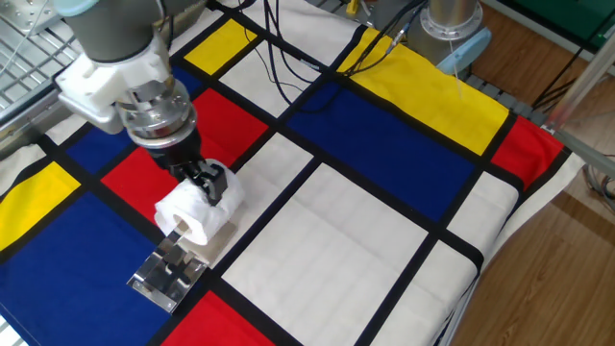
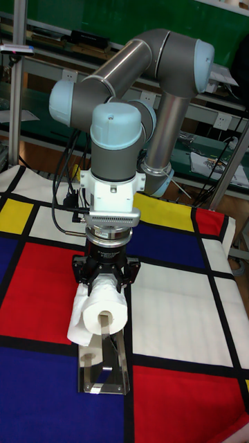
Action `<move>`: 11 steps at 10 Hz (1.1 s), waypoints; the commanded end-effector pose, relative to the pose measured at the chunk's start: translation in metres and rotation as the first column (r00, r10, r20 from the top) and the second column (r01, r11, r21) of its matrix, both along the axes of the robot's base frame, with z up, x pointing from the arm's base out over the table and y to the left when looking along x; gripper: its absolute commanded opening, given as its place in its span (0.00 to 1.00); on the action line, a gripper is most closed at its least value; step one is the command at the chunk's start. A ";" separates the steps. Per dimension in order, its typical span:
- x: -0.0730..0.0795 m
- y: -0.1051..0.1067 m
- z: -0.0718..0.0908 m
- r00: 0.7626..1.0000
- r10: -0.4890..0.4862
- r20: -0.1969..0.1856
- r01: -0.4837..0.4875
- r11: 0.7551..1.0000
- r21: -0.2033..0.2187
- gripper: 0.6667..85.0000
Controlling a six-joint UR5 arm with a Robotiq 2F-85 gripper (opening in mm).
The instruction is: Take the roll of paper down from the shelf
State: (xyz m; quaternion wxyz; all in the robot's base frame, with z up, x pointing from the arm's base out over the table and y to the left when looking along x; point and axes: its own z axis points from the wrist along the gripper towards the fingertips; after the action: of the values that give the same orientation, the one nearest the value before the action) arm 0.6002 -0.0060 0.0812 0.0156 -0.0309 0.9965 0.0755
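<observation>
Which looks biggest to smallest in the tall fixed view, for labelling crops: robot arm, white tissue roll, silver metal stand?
1. Grey UR5 robot arm
2. White embossed tissue roll
3. Shiny silver metal stand; close to the roll, and partly hidden behind it, so unsure.

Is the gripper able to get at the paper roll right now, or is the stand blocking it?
Likely yes: the gripper is already closed on the roll of paper from above; the shelf sits below, not between them.
</observation>
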 end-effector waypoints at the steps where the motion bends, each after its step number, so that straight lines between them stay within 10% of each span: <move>1: -0.031 -0.004 -0.007 0.999 -0.040 -0.006 0.039 0.999 -0.029 0.01; 4: -0.053 -0.003 0.002 1.000 -0.030 -0.008 0.030 0.999 0.015 0.01; 11: -0.042 -0.003 0.009 0.998 0.008 -0.060 -0.007 1.000 0.018 0.01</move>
State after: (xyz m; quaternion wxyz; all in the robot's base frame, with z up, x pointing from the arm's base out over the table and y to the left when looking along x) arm 0.5570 -0.0137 0.0872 -0.0136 -0.0318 0.9966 0.0742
